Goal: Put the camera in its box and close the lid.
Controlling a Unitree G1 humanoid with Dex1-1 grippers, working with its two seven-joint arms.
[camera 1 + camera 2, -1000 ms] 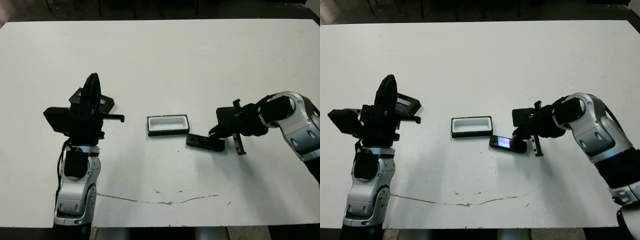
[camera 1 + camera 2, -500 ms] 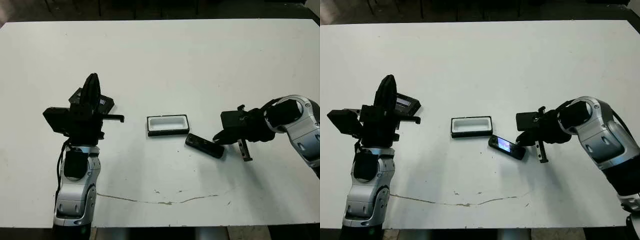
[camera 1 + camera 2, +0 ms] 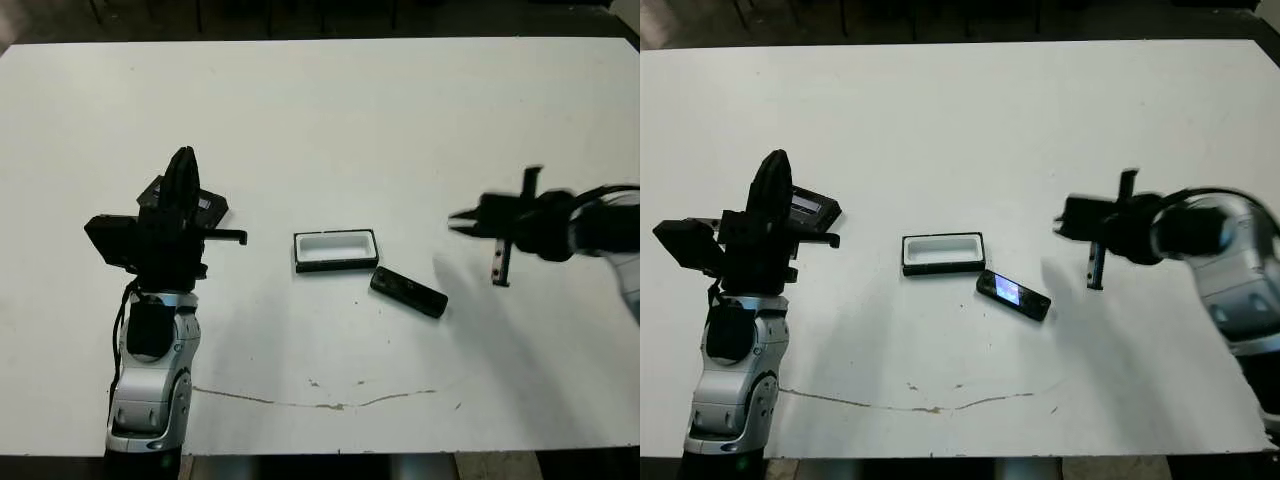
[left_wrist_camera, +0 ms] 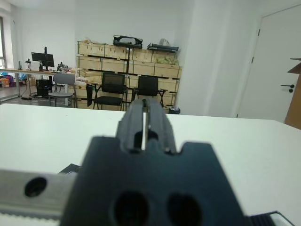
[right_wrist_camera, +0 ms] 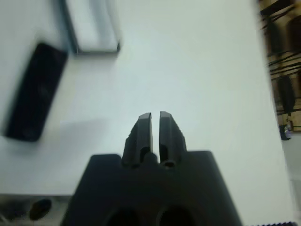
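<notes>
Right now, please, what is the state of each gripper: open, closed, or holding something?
Left gripper: closed, holding nothing.
Right gripper: closed, holding nothing; the slim black bar-shaped camera lies apart from it on the white table.

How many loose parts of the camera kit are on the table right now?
3: the box at mid-table, the camera lying askew just off its near right corner, and the lid partly hidden behind the left gripper.

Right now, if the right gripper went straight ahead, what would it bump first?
Probably only bare table. In its wrist view the right gripper points past the camera and the box, both off to one side; depth is unclear.
</notes>
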